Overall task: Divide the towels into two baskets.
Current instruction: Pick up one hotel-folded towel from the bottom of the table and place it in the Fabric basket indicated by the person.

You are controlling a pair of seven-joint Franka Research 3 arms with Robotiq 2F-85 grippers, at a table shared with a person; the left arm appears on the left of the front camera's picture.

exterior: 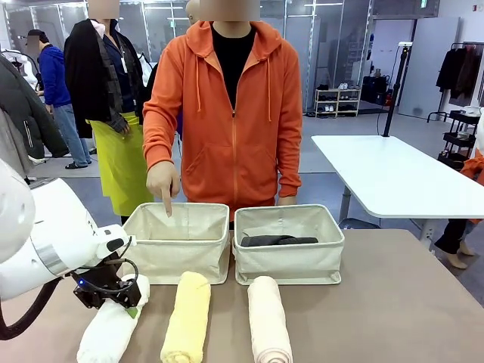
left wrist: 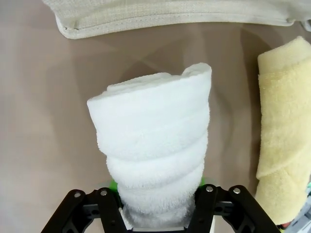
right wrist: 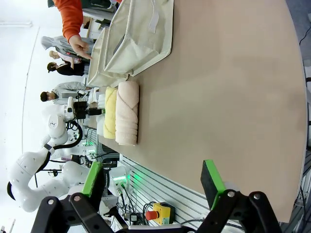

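Observation:
My left gripper [exterior: 117, 297] [left wrist: 158, 216] is shut on the middle of the white towel [exterior: 106, 336] [left wrist: 155, 150], a finger on each side of the roll. To its right the pale yellow towel [exterior: 187, 318] [left wrist: 284, 141] and the pink-beige towel [exterior: 270, 321] [right wrist: 127, 114] lie on the table in front of the two cream baskets. The dark grey towel [exterior: 278, 240] lies in the right basket [exterior: 291, 265]. Nothing shows inside the left basket [exterior: 178, 259], and a person's hand [exterior: 162, 185] points down into it. My right gripper [right wrist: 153, 179] hangs open over bare table near the edge.
The person in an orange hoodie [exterior: 234, 106] stands right behind the baskets. The brown table [exterior: 401, 302] has free room on its right half. A white table [exterior: 393, 178] stands behind on the right, and other people stand at the back left.

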